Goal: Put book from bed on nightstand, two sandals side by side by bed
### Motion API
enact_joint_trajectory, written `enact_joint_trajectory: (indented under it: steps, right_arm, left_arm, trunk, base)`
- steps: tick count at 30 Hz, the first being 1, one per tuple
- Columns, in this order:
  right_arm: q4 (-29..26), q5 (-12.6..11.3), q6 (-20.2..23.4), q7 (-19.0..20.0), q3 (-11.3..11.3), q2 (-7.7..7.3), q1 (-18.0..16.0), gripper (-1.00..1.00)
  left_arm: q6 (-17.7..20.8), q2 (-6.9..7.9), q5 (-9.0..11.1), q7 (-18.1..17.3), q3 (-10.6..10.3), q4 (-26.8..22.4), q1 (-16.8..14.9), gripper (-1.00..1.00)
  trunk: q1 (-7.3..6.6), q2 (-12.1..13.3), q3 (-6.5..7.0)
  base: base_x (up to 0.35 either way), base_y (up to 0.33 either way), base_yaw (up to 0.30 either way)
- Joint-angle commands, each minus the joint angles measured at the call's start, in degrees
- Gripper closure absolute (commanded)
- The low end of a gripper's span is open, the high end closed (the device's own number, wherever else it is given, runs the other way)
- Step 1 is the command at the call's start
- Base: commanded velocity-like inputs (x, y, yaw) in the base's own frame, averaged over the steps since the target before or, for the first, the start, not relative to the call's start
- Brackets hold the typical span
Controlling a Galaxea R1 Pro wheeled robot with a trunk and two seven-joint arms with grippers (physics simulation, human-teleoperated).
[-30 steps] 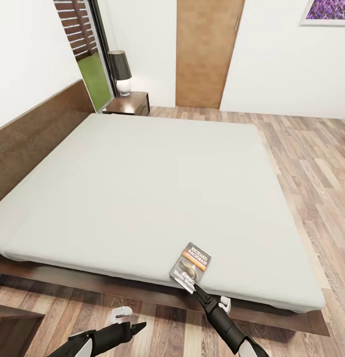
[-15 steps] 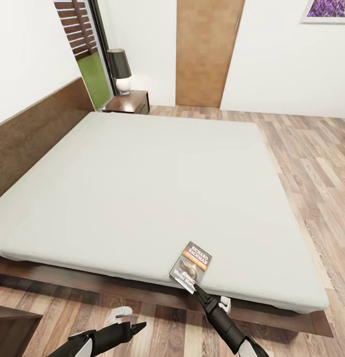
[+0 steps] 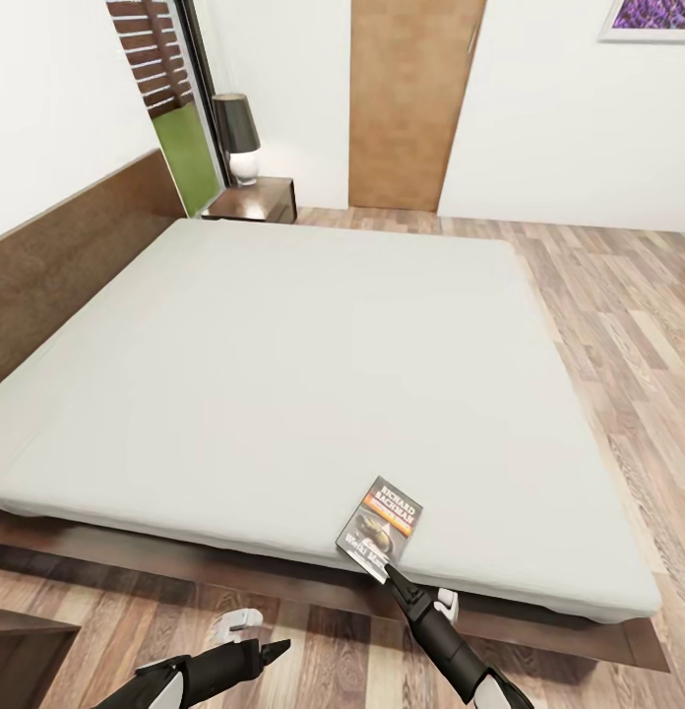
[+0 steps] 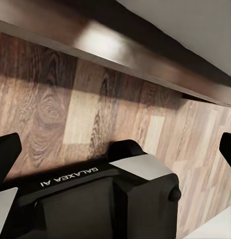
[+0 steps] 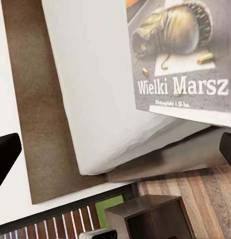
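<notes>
Grey-covered book (image 3: 380, 527) on bed (image 3: 283, 374), right hand (image 3: 391, 571) at its edge.

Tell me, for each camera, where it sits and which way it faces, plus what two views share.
Head view: on the robot's head, looking forward and down over the bed; both arms show, left gripper above the floor, right gripper at the book.
Left wrist view: on the left arm, facing the wood floor and the bed's dark frame; its fingertips show.
Right wrist view: on the right arm, looking along the mattress toward the headboard; its fingertips show, spread wide.
Shared: head and right wrist views both show the book at the mattress edge.
</notes>
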Motion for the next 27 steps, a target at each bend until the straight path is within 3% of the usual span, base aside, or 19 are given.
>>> enact_joint_trajectory:
  steps: [1,27]
  right_arm:
    - [-0.01,-0.10,0.56,0.20,-0.31,0.07,-0.03,-1.00]
    - [-0.01,-0.10,0.66,0.20,-0.31,0.04,-0.03,-1.00]
  left_arm:
    - [0.60,0.00,0.32,-0.25,0.20,-0.02,-0.01,-1.00]
    - [0.60,0.00,0.32,-0.25,0.19,-0.02,-0.01,-1.00]
  trunk:
    - [0.23,-0.44,-0.22]
    - [5.50,-10.06,-4.53]
  base:
    - [0.000,0.000,0.000]
    - [0.000,0.000,0.000]
